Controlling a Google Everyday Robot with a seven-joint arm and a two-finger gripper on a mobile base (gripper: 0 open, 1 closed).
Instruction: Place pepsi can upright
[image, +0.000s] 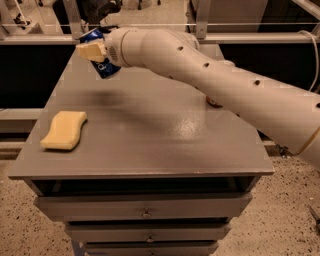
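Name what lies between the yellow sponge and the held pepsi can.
Only bare table, in the camera view; the gripper holds the pepsi can near its far-left corner.

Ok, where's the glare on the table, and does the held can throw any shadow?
Camera view: a soft sheen sits on the table right of centre, in front of the arm. Camera view: a dim, soft-edged shadow lies on the table below the gripper, whose jaws hold the pepsi can tilted above the far corner on the picture's left.
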